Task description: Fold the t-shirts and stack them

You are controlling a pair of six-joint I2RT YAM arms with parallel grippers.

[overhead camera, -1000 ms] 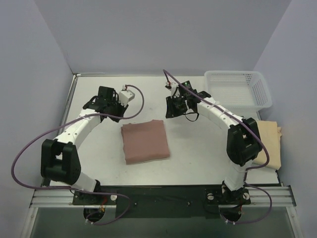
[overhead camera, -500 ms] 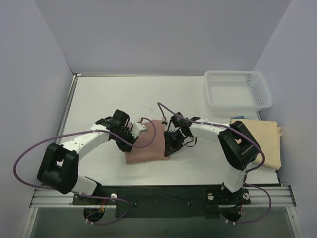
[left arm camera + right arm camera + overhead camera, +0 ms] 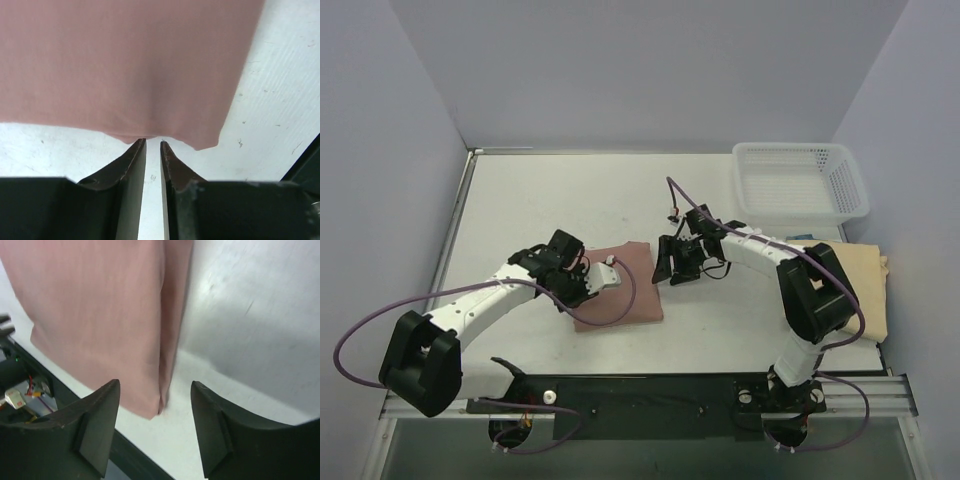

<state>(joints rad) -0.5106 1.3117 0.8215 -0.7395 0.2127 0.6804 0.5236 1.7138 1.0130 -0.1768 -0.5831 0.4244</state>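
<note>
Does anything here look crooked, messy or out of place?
Nothing spilled or damaged. The folded pink shirt lies slightly askew on the table, and the tan shirt sits apart by the right edge, already stacked on a blue one.

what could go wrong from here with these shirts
The left gripper, nearly closed, sits at the hem of the pink shirt; a pull could drag the fold open. The open right gripper faces the layered side edge and might catch only one layer. The right elbow hangs over the tan shirt and could snag it.
</note>
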